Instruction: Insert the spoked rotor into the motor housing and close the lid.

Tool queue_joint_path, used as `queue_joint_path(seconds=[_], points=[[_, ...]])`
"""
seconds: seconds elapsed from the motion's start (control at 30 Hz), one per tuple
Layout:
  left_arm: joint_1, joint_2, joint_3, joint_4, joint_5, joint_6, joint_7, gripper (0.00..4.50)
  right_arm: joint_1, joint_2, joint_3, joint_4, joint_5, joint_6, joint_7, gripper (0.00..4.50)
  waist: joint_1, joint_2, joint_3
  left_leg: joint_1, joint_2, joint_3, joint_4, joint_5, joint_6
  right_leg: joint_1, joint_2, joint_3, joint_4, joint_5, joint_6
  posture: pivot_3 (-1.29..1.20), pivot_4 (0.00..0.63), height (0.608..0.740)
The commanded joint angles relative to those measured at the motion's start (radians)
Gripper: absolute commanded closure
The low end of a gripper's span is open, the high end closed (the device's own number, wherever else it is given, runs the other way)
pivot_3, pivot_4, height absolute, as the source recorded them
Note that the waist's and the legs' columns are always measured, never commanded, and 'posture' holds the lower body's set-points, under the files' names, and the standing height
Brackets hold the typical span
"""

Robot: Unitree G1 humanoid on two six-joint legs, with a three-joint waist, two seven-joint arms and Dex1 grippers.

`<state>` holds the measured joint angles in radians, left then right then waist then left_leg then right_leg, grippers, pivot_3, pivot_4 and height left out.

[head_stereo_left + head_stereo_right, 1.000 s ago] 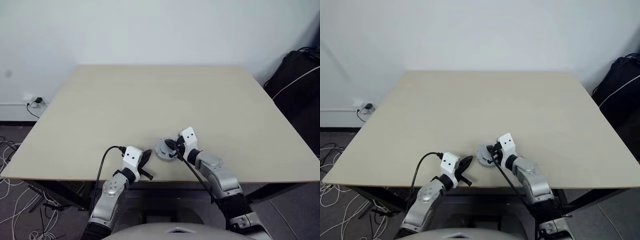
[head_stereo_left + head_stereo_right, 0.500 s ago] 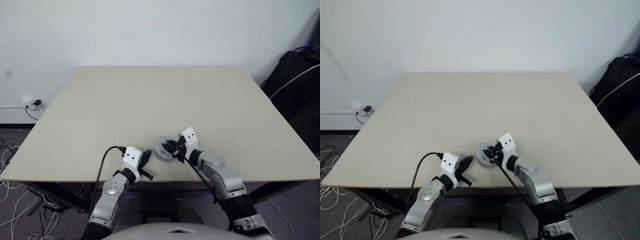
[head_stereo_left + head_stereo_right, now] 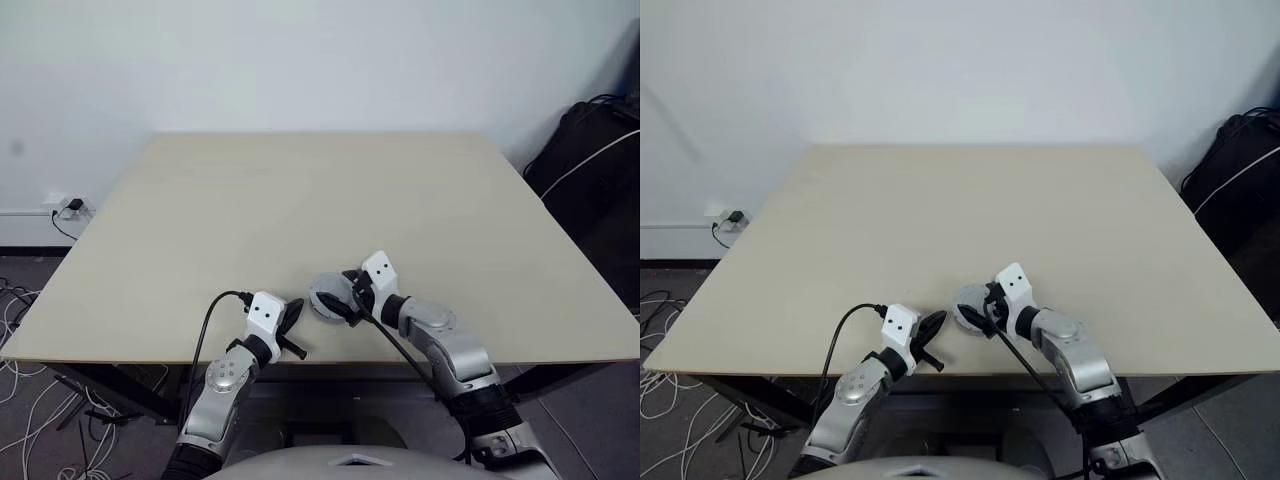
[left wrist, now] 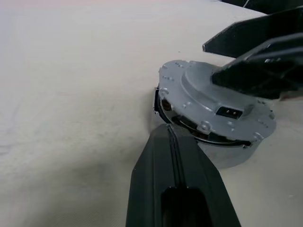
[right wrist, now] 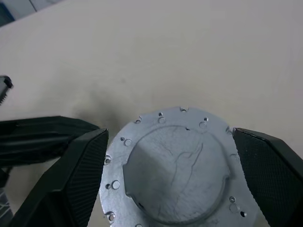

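Observation:
The lid (image 5: 177, 175), plain grey face up, lies on top of the motor housing (image 4: 227, 156) near the table's front edge. A dark gap shows between them on one side. The spoked rotor is hidden under the lid. My right gripper (image 5: 169, 139) is open, its two fingers (image 4: 255, 75) standing on either side of the lid and just above it, holding nothing. My left gripper (image 4: 166, 132) is shut and empty. Its tip rests low on the table right beside the housing's near side. In the head views the lid (image 3: 322, 292) sits between the left gripper (image 3: 296, 308) and the right gripper (image 3: 341, 295).
The beige table (image 3: 320, 200) stretches far beyond the parts. Its front edge runs just on my side of both grippers. A black bag (image 3: 590, 170) stands off the table's right side. A wall socket with cables (image 3: 70, 205) is on the left.
My right gripper has opened and let go of the lid, which now rests on the housing. The left gripper has stayed put.

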<state>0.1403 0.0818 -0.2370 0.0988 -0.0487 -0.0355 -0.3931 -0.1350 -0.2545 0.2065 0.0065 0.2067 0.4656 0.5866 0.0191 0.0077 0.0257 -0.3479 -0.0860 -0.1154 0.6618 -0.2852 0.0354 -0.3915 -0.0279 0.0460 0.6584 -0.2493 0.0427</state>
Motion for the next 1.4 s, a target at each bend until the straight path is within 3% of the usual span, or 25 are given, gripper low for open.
queue_joint_path(seconds=[0.03, 0.37, 0.4, 0.57, 0.83, 1.07, 1.1, 1.27, 1.4], points=[[-0.013, 0.001, 0.000, -0.031, 0.016, -0.035, 0.017, 4.50, -0.035, 0.013, 0.002, 0.025, -0.021, -0.051, -0.008, 0.03, 0.000, 0.000, 0.000, 0.000, 0.000, 0.000, 0.000, 0.000, 0.000, 0.000, 0.000, 0.000, 0.000, 0.000, 0.000, 0.00, 0.000, 0.740], [-0.009, 0.001, 0.005, -0.026, 0.017, -0.045, 0.036, 4.50, -0.023, 0.006, 0.017, 0.061, -0.051, -0.088, 0.016, 0.03, 0.000, 0.000, 0.000, 0.000, 0.000, 0.000, 0.000, 0.000, 0.000, 0.000, 0.000, 0.000, 0.000, 0.000, 0.000, 0.00, 0.000, 0.740], [-0.009, 0.002, 0.005, -0.026, 0.017, -0.045, 0.037, 4.50, -0.022, 0.005, 0.016, 0.063, -0.053, -0.092, 0.016, 0.20, 0.000, 0.000, 0.000, 0.000, 0.000, 0.000, 0.000, 0.000, 0.000, 0.000, 0.000, 0.000, 0.000, 0.000, 0.000, 0.00, 0.000, 0.740], [-0.011, 0.002, 0.008, -0.020, 0.014, -0.046, 0.041, 4.50, -0.016, -0.006, 0.024, 0.063, -0.071, -0.113, 0.017, 1.59, 0.000, 0.000, 0.000, 0.000, 0.000, 0.000, 0.000, 0.000, 0.000, 0.000, 0.000, 0.000, 0.000, 0.000, 0.000, 0.00, 0.000, 0.740], [-0.008, 0.004, 0.006, -0.020, 0.011, -0.046, 0.039, 4.50, -0.008, -0.005, 0.029, 0.057, -0.088, -0.136, 0.015, 4.24, -0.003, 0.000, 0.000, 0.000, 0.000, 0.000, -0.001, 0.000, 0.000, 0.000, 0.000, 0.000, 0.000, 0.000, 0.000, 0.00, 0.000, 0.740], [-0.006, 0.005, 0.004, -0.022, 0.010, -0.042, 0.035, 4.50, -0.014, 0.016, -0.002, 0.046, -0.048, -0.131, 0.025, 4.24, -0.001, -0.001, 0.001, 0.000, 0.000, 0.000, -0.001, 0.000, 0.000, 0.000, 0.000, 0.000, 0.000, 0.000, 0.000, 0.00, 0.000, 0.740], [-0.005, 0.005, 0.004, -0.022, 0.009, -0.042, 0.034, 4.50, -0.014, 0.018, -0.005, 0.044, -0.045, -0.134, 0.024, 4.06, -0.001, -0.001, 0.001, 0.000, 0.000, 0.000, -0.001, 0.000, 0.000, 0.000, 0.000, 0.000, 0.000, 0.000, 0.000, 0.00, 0.000, 0.740], [-0.002, 0.005, 0.004, -0.025, 0.007, -0.040, 0.032, 4.50, -0.012, 0.014, -0.001, 0.025, -0.043, -0.136, 0.029, 2.66, 0.000, -0.001, 0.001, 0.000, 0.000, 0.000, -0.001, 0.000, 0.000, -0.001, 0.000, 0.000, 0.000, 0.000, 0.000, 0.00, 0.000, 0.740], [-0.001, 0.004, 0.004, -0.026, 0.006, -0.038, 0.031, 4.50, -0.009, 0.004, 0.016, 0.022, -0.065, -0.143, 0.029, 1.25, 0.000, -0.001, 0.001, 0.000, 0.000, 0.000, -0.001, 0.000, 0.000, 0.000, 0.000, 0.000, 0.000, 0.000, 0.000, 0.00, 0.000, 0.740]])
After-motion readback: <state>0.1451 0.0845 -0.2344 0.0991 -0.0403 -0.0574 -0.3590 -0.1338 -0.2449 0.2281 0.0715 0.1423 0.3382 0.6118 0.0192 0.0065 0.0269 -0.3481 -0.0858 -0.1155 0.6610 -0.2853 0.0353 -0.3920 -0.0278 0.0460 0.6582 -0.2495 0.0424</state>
